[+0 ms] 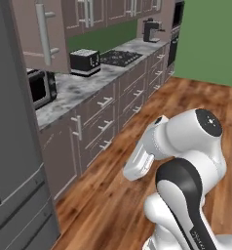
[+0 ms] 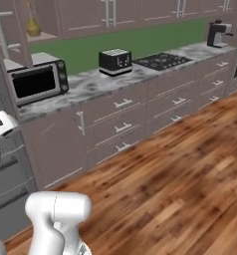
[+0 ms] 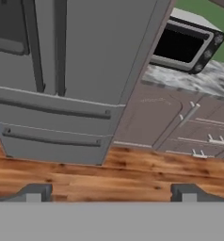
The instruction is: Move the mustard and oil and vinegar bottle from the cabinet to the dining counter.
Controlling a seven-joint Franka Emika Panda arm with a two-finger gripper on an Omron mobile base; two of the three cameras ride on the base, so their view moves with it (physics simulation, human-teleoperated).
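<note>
White arm [image 1: 186, 166] folded low over wood floor [image 1: 113, 195], cabinet [image 1: 42, 34] door open above microwave [image 1: 40, 87].

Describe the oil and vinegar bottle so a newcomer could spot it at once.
Start at the microwave on the marbled counter, then look up into the open wall cabinet above it. On its inner shelf stands the oil and vinegar bottle: a small olive-gold flask with a bulbous base and thin neck, unlike the boxy dark toaster further along.
</note>
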